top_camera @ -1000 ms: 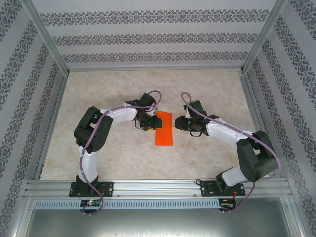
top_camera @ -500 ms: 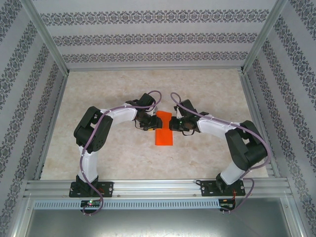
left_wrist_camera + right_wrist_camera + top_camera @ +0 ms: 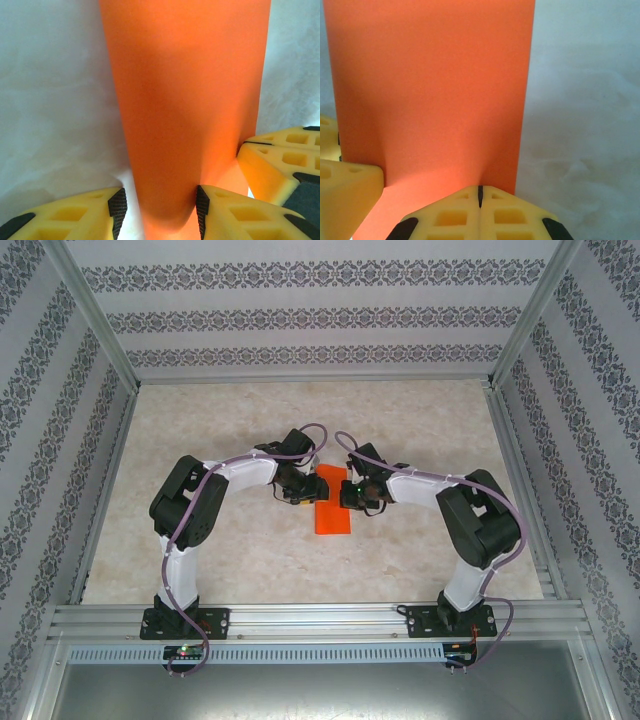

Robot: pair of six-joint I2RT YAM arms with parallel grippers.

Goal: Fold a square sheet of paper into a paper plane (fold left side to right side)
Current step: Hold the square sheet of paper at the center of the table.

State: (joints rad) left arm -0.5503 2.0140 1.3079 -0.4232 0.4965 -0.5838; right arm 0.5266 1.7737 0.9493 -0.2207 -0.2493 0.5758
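Since approx. a sec ago the right gripper (image 3: 349, 494) has swung in from the right and closed as it reached the paper; the sheet & the left arm haven't shifted.

Thin, bright orange paper sheet (image 3: 333, 502), a narrow rectangle w/ its long axis running away from the arm bases, lies at the ctr of the pale marbled table (image 3: 220, 430), btwn the two grippers. In the left wrist view its middle looks slightly bowed up, not pressed flat.

The left gripper (image 3: 304, 490) sits at the sheet's left long edge, jaws partly apart, paper passing btwn the black pads (image 3: 118, 212). One pad touches it; the other looks just clear. On the right gripper the yellow fingers (image 3: 510, 215) are fully together, tip down on the sheet by its right long edge. Can't tell if any paper is nipped in the seam; looks more like a press than a pinch.

Step in hand, my read: flattening the left-to-right fold. To do it well:
- Keep the left gripper as anchor so the layers don't slide.
- Check the edges line up first, since a crease set on skewed layers will likely spoil later folds.
- Run the closed right tip along the crease w/ light, even pressure, mid-length outward.
- Too much force & the sheet could drag or buckle.
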